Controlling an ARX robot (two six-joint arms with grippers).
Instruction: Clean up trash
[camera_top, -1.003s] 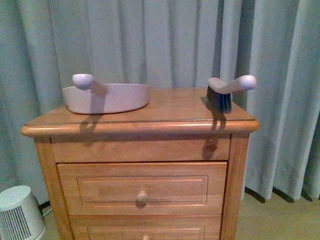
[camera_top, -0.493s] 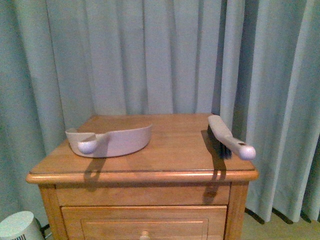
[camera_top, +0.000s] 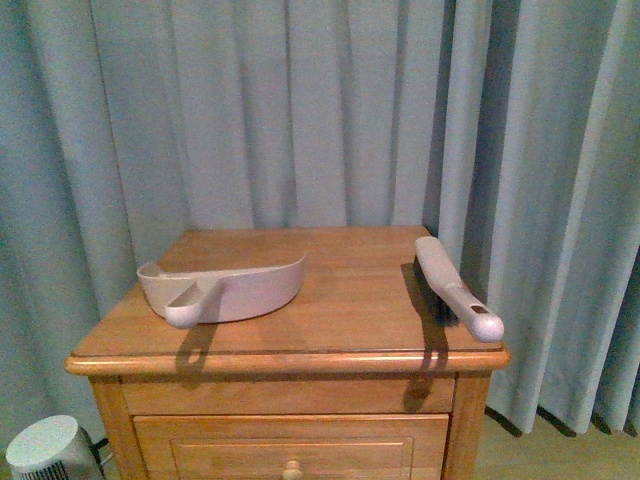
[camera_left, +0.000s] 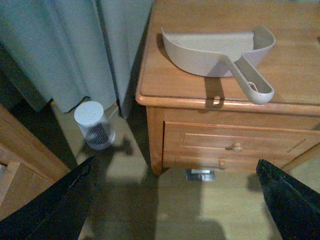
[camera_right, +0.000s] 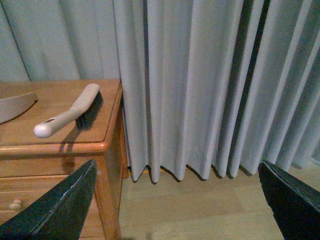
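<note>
Front view: wooden table (camera_top: 350, 300) with drawers, standing against a grey curtain (camera_top: 300, 110).
- Dustpan (camera_top: 235, 285), pale beige, sits on the left half of the top. Its handle points to the front edge.
- Brush (camera_top: 450, 280), same beige with dark bristles, sits along the right side. Its handle tip is near the front right corner.
- Dustpan and brush are well apart. No writing or brand can be read on either.
- Small white ribbed fan unit (camera_top: 45, 450) stands on the floor beside the table's left side.

Trash: cannot locate it in any view.

Left claw (camera_left: 175, 161): spread wide, holding nothing, out in front of the table above the floor.
Right claw (camera_right: 177, 162): spread wide, holding nothing, off the table's right side.
</note>
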